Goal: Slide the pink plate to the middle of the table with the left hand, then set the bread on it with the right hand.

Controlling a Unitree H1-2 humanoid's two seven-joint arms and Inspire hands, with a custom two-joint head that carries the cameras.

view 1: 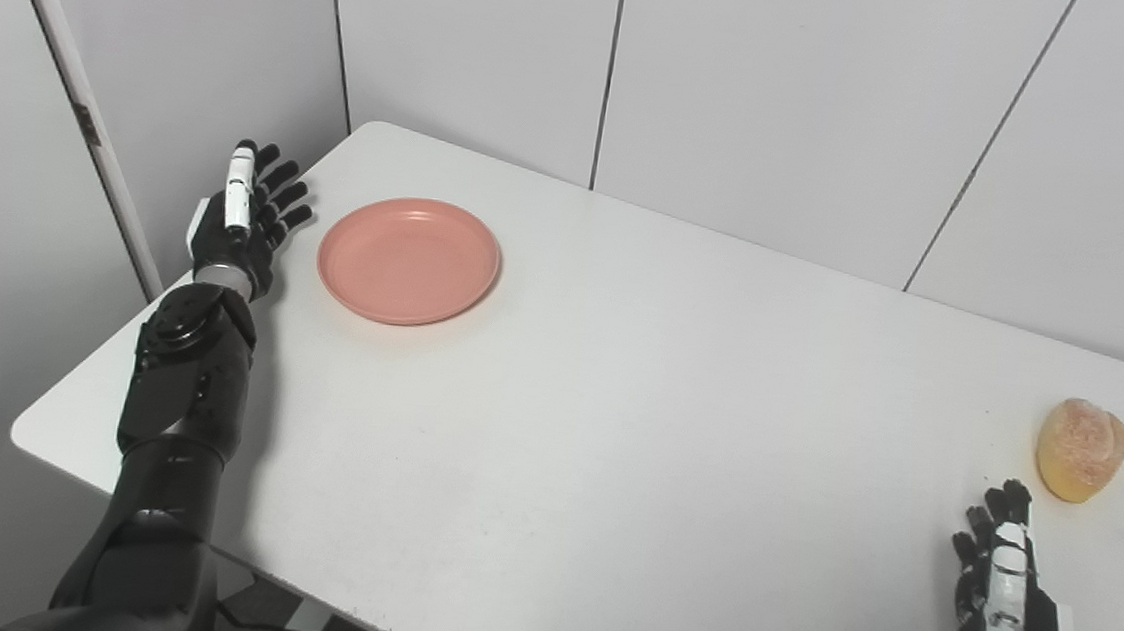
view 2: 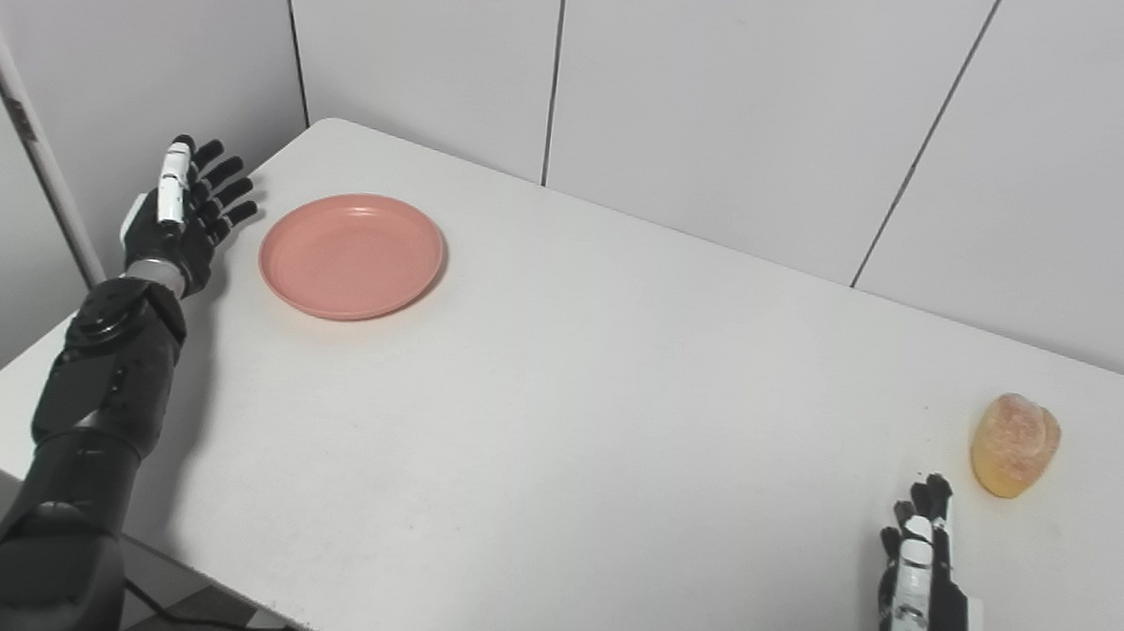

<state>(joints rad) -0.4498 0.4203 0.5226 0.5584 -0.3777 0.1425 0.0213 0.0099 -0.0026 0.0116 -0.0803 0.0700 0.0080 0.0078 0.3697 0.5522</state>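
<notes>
So basically nothing's done yet as far as we can see. The pink plate is sitting way over on the left part of the table, toward the far corner, nowhere near the middle, and there's nothing on it. Our left hand is just beside the plate at the table's left edge, not touching it, fingers spread apart and holding nothing, so we'd say it's lined up for the push but hasn't made contact. The bread is over on the far right side, well apart from the plate, standing on the bare tabletop. Our right hand is down near the bottom edge, close to the bread but short of it, fingers stretched out and empty. What's left is pretty much everything: we need to slide the plate toward center first, then grab the bread and carry it across onto the plate.
</notes>
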